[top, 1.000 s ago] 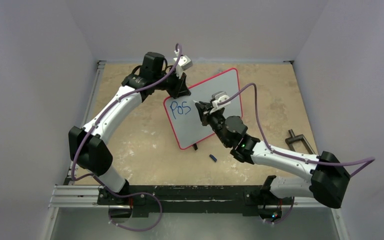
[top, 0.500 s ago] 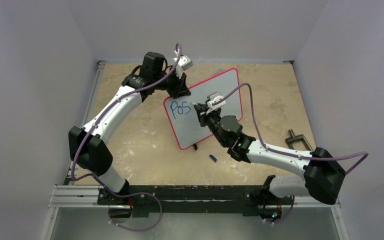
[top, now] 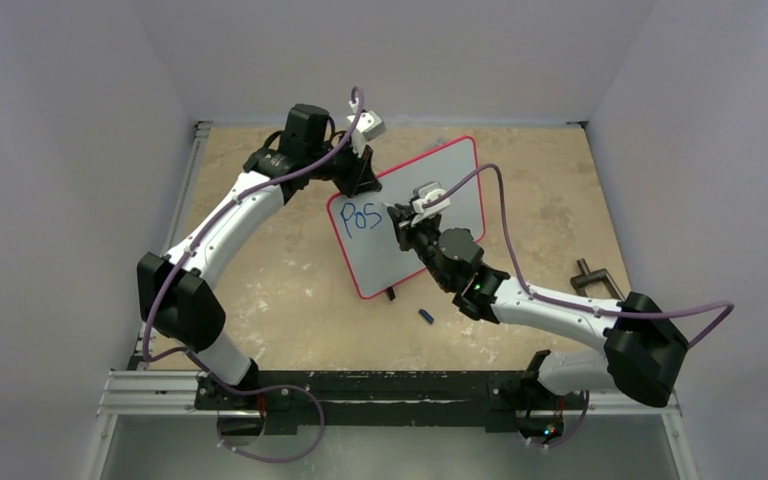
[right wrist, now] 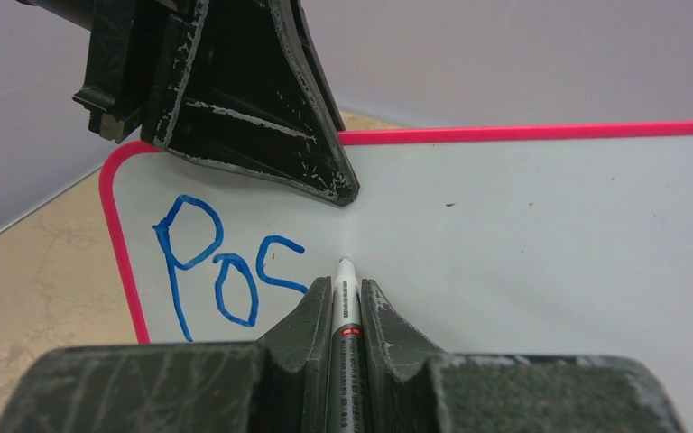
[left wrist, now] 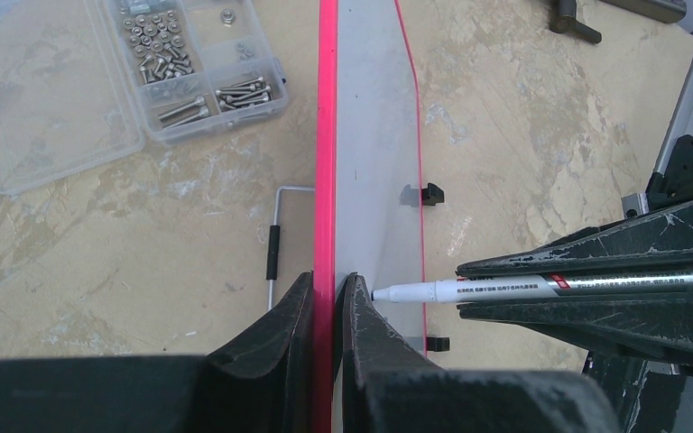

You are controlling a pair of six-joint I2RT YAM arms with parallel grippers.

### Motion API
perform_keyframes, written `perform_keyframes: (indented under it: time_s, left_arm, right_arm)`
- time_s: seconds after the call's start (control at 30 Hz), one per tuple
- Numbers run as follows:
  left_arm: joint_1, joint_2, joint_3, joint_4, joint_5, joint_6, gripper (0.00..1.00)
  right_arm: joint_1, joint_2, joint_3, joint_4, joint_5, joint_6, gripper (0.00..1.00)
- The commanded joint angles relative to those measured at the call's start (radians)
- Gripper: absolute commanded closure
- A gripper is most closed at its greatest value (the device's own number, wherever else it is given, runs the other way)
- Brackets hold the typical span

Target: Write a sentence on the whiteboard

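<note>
Red-framed, glossy white whiteboard (top: pixel 385 262) stood on edge at mid-counter (top: pixel 290 290), with a white marker pen (right wrist: pixel 344 307) set to it.
The board's top edge is pinched by the left gripper (left wrist: pixel 329 280). The pen is clamped in the right gripper (top: pixel 401 222), its tip just after the blue "Pos" (right wrist: pixel 226 266). If pressed too hard, the board could be tipped or slid in the clamp, skewing the letters. Since a second ago, the right arm has been shifted leftward; the lettering is unchanged.

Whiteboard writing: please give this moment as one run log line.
left gripper: shut on whiteboard edge | right gripper: shut on marker | marker tip: beside blue "Pos", contact unclear
</note>
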Motion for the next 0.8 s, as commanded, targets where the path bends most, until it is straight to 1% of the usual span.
perform_keyframes:
  time_s: [0.0, 0.4, 0.77]
  left_arm:
    - [-0.014, 0.028, -0.019, -0.117, -0.115, 0.095, 1.00]
    - [-0.014, 0.030, -0.017, -0.119, -0.114, 0.095, 1.00]
    - [-0.016, 0.031, -0.016, -0.118, -0.110, 0.094, 1.00]
  right_arm:
    - [-0.004, 0.006, 0.049, 0.045, -0.002, -0.013, 1.00]
    - [-0.004, 0.017, 0.017, 0.026, -0.011, 0.010, 1.00]
    - [-0.004, -0.009, -0.039, 0.007, -0.016, 0.046, 1.00]
